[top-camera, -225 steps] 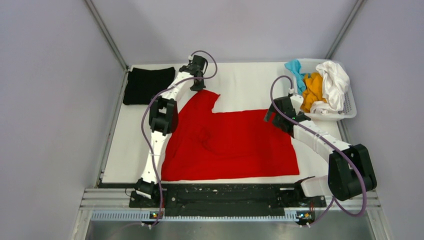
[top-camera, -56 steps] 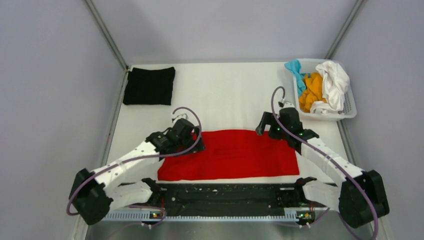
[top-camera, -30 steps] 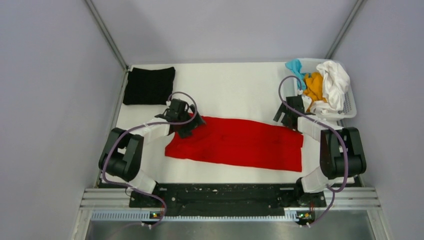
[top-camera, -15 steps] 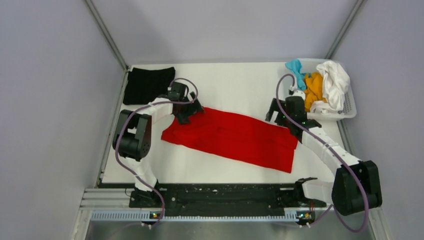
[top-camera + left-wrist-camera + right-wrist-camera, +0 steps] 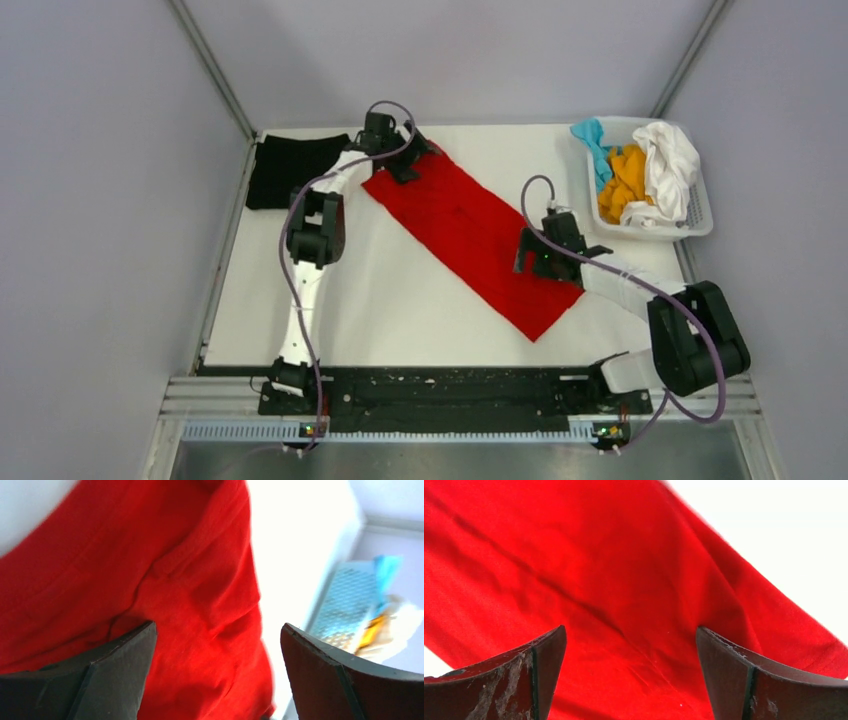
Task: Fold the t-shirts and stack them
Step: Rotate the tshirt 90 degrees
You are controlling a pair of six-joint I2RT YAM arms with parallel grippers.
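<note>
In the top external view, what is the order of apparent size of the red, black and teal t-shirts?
1. red t-shirt, a long strip
2. black t-shirt
3. teal t-shirt, bunched in the basket, so only part of it shows

A white slotted basket sits in the table's far right corner — upright.
</note>
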